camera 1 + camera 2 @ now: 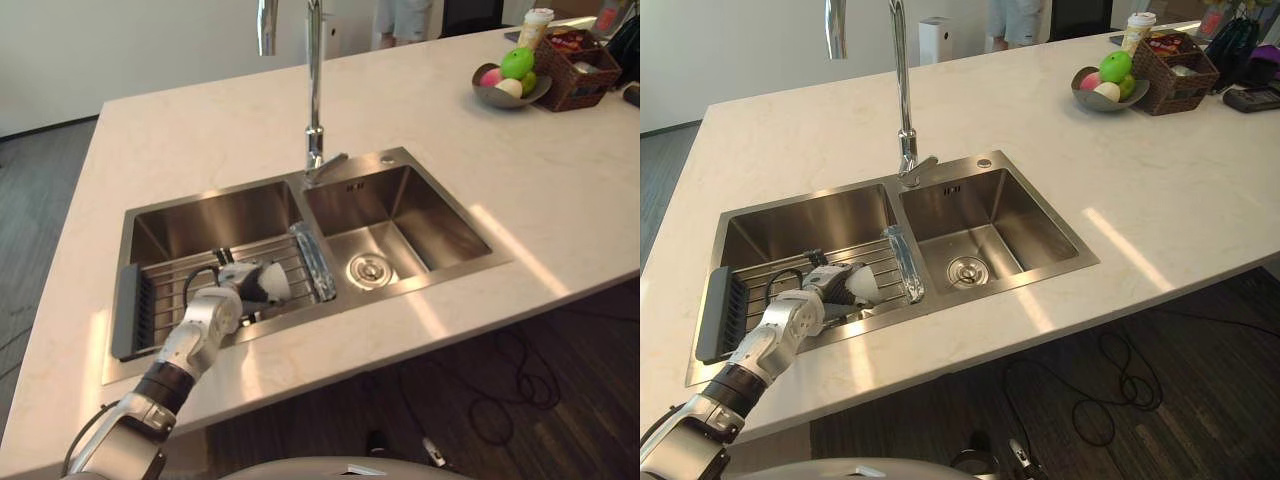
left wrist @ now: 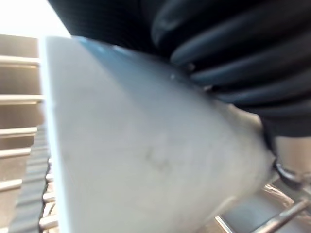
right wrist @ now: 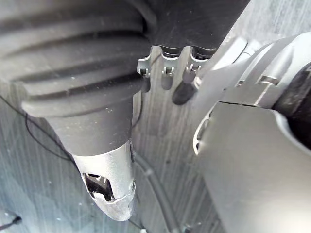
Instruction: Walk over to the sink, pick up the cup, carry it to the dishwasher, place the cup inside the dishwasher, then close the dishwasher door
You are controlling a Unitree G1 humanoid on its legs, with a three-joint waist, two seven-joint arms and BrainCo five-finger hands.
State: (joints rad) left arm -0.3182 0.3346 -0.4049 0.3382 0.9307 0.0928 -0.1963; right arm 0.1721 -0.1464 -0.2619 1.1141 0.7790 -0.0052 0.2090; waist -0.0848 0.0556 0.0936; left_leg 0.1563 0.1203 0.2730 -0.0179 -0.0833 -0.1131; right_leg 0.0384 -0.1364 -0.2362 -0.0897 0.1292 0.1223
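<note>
A white cup [image 1: 276,282] lies on its side on the wire rack [image 1: 170,290] in the left basin of the steel sink [image 1: 440,275]. My left hand [image 1: 236,290] reaches down from the counter's near edge and is curled round the cup's body. In the left wrist view the cup's white wall [image 2: 146,155] lies right against the hand's dark cover. My right hand [image 3: 166,76] hangs at my side above the grey floor, fingers relaxed and holding nothing.
A tall faucet [image 1: 314,90] rises behind the divider between the basins. The right basin [image 1: 385,225] holds only its drain. A fruit bowl [image 1: 487,92] and a wicker basket [image 1: 575,75] stand at the counter's far right. A person's legs [image 1: 398,20] show beyond the counter.
</note>
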